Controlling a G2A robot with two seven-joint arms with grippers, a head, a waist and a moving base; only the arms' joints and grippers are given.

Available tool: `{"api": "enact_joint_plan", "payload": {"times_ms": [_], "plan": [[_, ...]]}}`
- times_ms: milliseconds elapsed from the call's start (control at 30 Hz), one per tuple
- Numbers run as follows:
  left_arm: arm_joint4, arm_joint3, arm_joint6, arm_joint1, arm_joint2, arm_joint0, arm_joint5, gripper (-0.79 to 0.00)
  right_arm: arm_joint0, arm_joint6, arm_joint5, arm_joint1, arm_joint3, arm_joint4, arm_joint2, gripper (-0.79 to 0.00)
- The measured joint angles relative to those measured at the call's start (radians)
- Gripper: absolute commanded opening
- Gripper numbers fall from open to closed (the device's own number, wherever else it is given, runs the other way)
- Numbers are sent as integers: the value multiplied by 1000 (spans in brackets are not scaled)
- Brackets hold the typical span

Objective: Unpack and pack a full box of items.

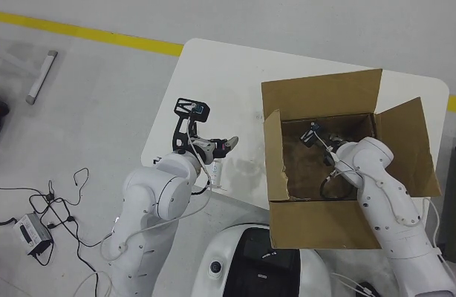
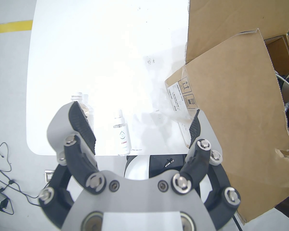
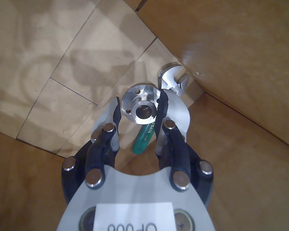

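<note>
Box (image 1: 321,93): open on the table (image 2: 98,49), flaps spread outwards.
Right gripper (image 3: 139,102): down inside the box, near one of its corners. It is narrowed onto the flange (image 3: 131,97), with a pad at the rim on each side.
Flange: a metal disc with bolt holes, low in the box, its hub facing up the gripper.
Wrench (image 3: 173,80): on the box floor, head tucked into the corner. Its green handle runs under the flange and the gripper.
Left gripper (image 2: 136,108): outside the box, above the table edge nearest the robot. It is spread wide and carries nothing.
Clear bottle (image 2: 89,111): lying on its side on the table, well apart from the box, partly behind a left finger.
Spray bottle (image 2: 121,135): on the table between the clear bottle and the box, near the table edge.
Done: unpacking looks partly through, with the two bottles already outside the box.
Left: the flange and wrench have yet to come out. The visible box floor around them is bare cardboard. The whole repacking half looks not yet begun.
Step in hand: most likely lifting the flange clear of the box walls.
</note>
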State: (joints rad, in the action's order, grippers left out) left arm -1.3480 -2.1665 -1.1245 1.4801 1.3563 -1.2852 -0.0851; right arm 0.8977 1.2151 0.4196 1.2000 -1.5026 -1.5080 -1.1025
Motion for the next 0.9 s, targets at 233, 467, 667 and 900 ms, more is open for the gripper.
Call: {"api": "enact_joint_plan", "payload": {"times_ms": [233, 467, 667, 900], "plan": [[0, 0, 0, 0, 0, 0, 0, 0, 8, 7, -14, 0, 0, -13, -3, -465], [0, 0, 0, 0, 0, 0, 0, 0, 7, 4, -21, 2, 5, -18, -4, -505], [0, 0, 0, 0, 0, 0, 0, 0, 1, 1, -27, 5, 19, -27, -1, -545], [0, 0, 0, 0, 0, 0, 0, 0, -4, -4, -26, 8, 32, -31, 6, -545]]}}
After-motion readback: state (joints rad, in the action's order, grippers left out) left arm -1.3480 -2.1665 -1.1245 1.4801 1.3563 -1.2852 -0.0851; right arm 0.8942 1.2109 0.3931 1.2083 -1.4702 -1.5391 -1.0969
